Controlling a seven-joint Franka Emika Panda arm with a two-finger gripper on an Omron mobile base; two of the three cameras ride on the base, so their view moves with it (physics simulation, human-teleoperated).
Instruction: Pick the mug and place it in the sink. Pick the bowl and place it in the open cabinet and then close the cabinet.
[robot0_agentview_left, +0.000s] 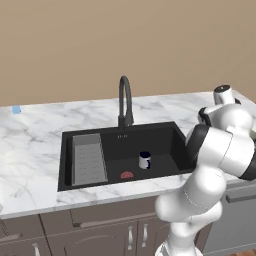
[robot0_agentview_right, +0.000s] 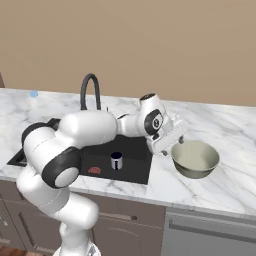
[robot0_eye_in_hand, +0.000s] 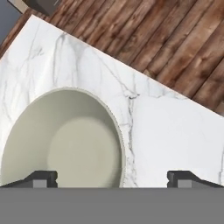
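Note:
The white-grey mug (robot0_agentview_left: 144, 160) (robot0_agentview_right: 116, 160) stands upright on the floor of the black sink (robot0_agentview_left: 165, 147) (robot0_agentview_right: 136, 150), near the red drain mark. To the right of the sink, the pale cream-green bowl (robot0_agentview_right: 195, 159) (robot0_eye_in_hand: 65, 140) rests on the marble counter. My gripper (robot0_agentview_right: 176, 144) (robot0_eye_in_hand: 114, 179) hovers just above the bowl's sink-side rim, open. In the hand view that rim runs between my fingertips (robot0_eye_in_hand: 41, 178), one tip over the bowl's inside and the other over bare counter. Nothing is held. The cabinet is below the counter.
A black gooseneck faucet (robot0_agentview_left: 125, 100) (robot0_agentview_right: 90, 90) rises behind the sink, with a grey ribbed drain tray (robot0_agentview_left: 89, 159) at its left. A small blue item (robot0_agentview_left: 16, 109) lies far left on the counter. Drawer fronts (robot0_agentview_left: 110, 215) run below. The counter edge (robot0_eye_in_hand: 144, 74) lies close beyond the bowl.

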